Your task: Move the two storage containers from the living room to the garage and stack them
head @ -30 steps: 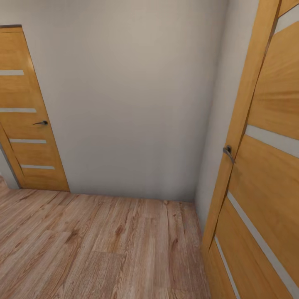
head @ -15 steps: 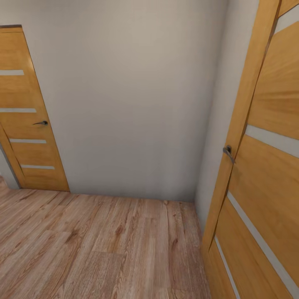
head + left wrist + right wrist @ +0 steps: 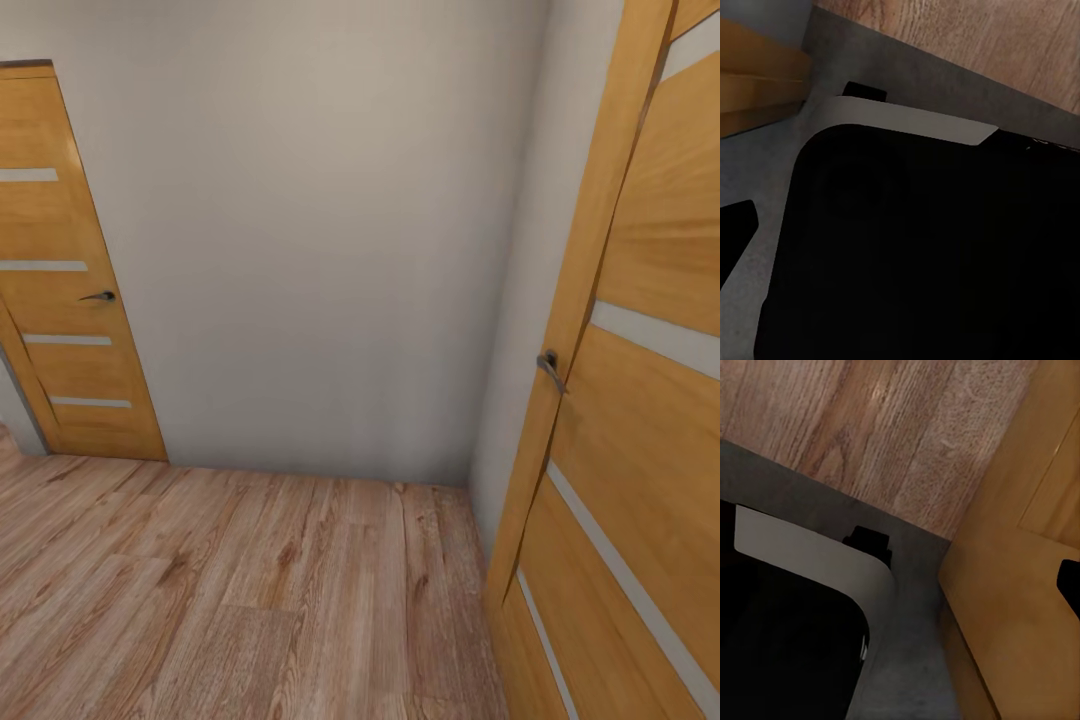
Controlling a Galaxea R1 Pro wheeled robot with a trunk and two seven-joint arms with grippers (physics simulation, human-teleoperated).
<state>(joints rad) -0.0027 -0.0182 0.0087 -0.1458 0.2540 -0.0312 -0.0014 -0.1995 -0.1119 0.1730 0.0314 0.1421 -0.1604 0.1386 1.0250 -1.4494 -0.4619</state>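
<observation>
The robot faces a plain pale wall (image 3: pixel 330 230) in a corner, with a light wood plank floor (image 3: pixel 230 590) below. One orange wooden door (image 3: pixel 70 300) with a small handle (image 3: pixel 98 296) stands far to the left. Another orange door (image 3: pixel 640 400) is close on the right.

No storage bin can be seen here, so where the bins are cannot be told. The hands cannot be seen well enough to tell if they are apart or together.

My guess: an open plastic bin is light and stiff, a bit slippery. Pinch it at the rim.

Floor (image 3: pixel 250 600): matt grained wood planks. Doors (image 3: pixel 70 300): smooth orange wood, metal handles (image 3: pixel 98 296). Wall (image 3: pixel 320 250): matt, plain.
</observation>
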